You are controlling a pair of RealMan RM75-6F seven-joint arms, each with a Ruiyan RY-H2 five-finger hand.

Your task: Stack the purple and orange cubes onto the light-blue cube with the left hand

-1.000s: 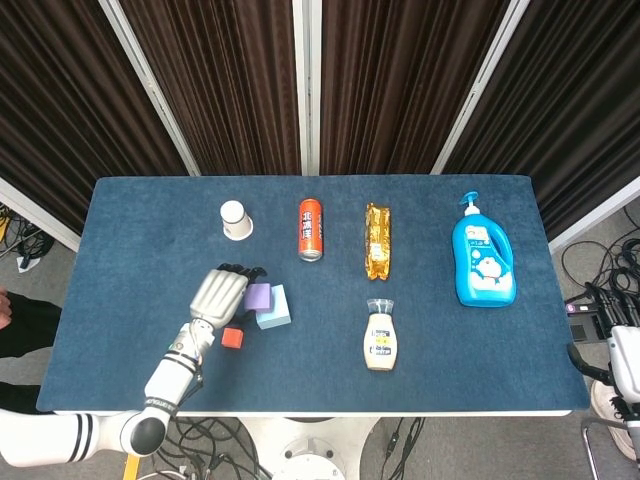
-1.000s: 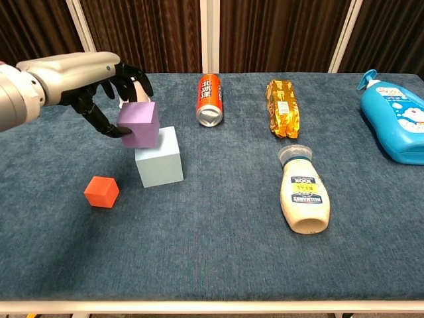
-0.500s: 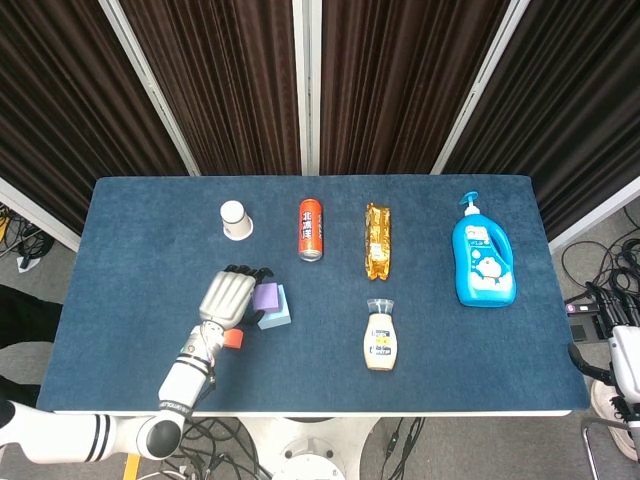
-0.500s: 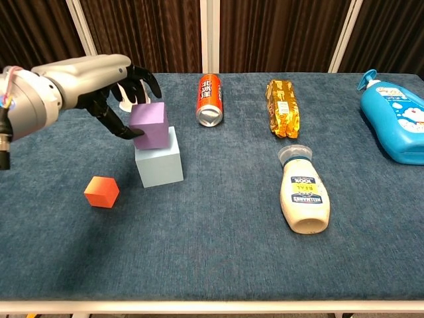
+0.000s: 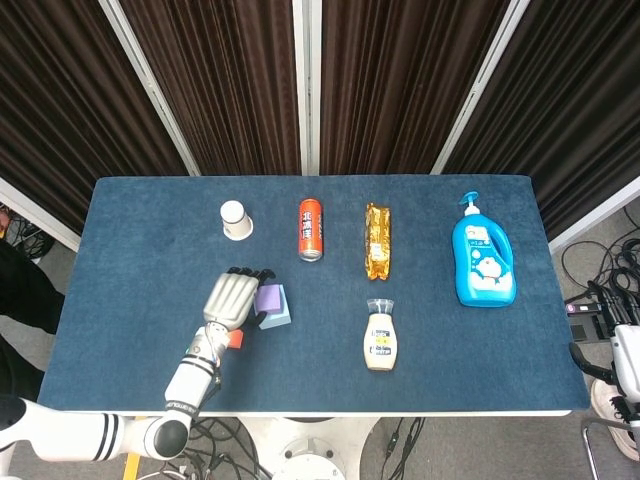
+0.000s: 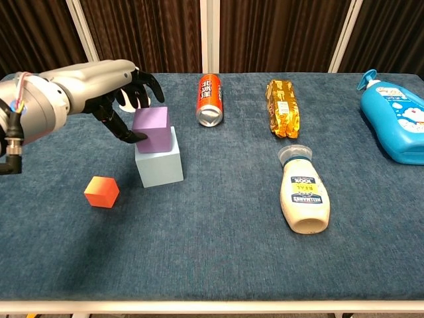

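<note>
My left hand (image 6: pixel 109 86) (image 5: pixel 228 298) grips the purple cube (image 6: pixel 152 129) (image 5: pixel 268 298), thumb at its left face and fingers over its back. The purple cube sits over the top of the light-blue cube (image 6: pixel 159 165) (image 5: pixel 279 312), slightly toward its back-left; whether it rests on it I cannot tell. The orange cube (image 6: pixel 101 191) (image 5: pixel 236 339) lies on the cloth left and in front of the light-blue one, partly hidden by my wrist in the head view. My right hand is at the far right edge of the head view.
A white paper cup (image 5: pixel 235 218), an orange can (image 5: pixel 311 228) lying down and a gold snack packet (image 5: pixel 377 240) lie behind the cubes. A sauce bottle (image 6: pixel 303 197) lies to the right, a blue soap bottle (image 6: pixel 394 119) at the far right.
My left hand has carried the purple cube rightward and down, from beside and above the light-blue cube to over its top.
</note>
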